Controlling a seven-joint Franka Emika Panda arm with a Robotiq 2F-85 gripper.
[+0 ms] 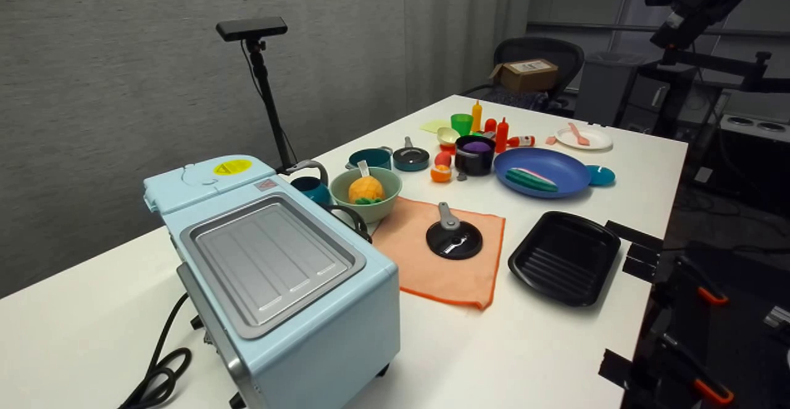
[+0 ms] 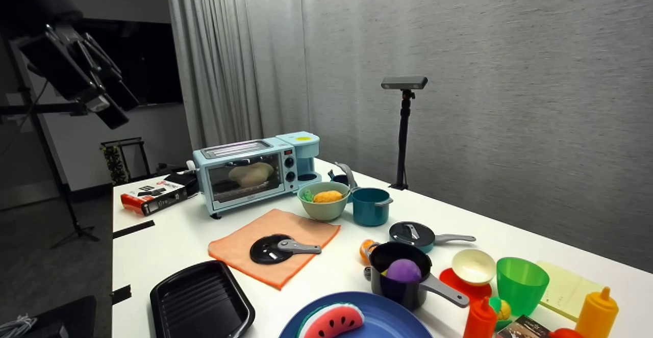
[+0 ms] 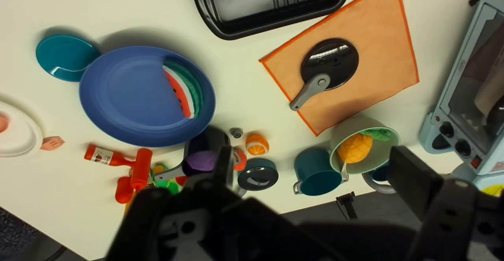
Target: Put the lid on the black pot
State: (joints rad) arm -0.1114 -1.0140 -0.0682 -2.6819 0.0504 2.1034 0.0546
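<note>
The claw [image 3: 311,162] hangs well above the counter [image 3: 240,76], its two dark, blocky fingers [image 3: 409,178] spread wide apart. Well below and apart from it, the lid [image 3: 330,60] lies on an orange cloth [image 3: 382,56]; in the wrist view it shows beyond the gap between the fingertips. The lid is a flat, glossy black disc with a pale glint, and a dull grey handle [image 3: 309,92], fixed off-centre by its rounded end, reaches the cloth's edge. The thin, soft-looking cloth has a brighter orange border. Just beside it sits the black tray [image 3: 252,1], shiny and ribbed inside. The round, smooth black pot [image 2: 393,292], with a rounded purple thing [image 2: 404,270] inside and a straight grey handle [image 2: 445,290], stands near the wide, shallow blue plate [image 3: 122,91].
</note>
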